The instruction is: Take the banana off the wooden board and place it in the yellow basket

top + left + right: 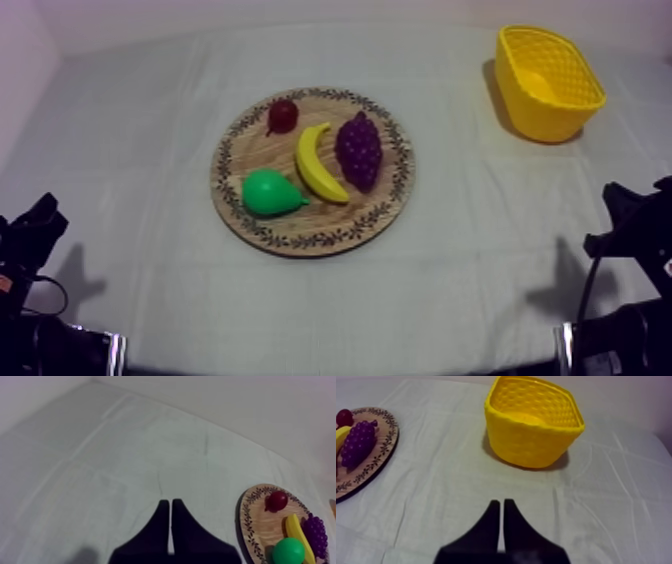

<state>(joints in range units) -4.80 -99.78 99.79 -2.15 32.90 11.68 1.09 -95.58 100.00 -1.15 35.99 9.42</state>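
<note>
Progress nil: banana (321,165) lies untouched on the wooden board (310,222), between pear (270,193) and bunch of grapes (358,150), close against both. Small red fruit (282,115) sits near its far tip. Yellow basket (540,115) stands well apart at the right and appears empty. Left gripper (170,502) and right gripper (501,502) rest over bare cloth, fingers pressed together on nothing. Pick, carry and release are all outstanding. Flanking fruit likely crowds the grasp.
</note>
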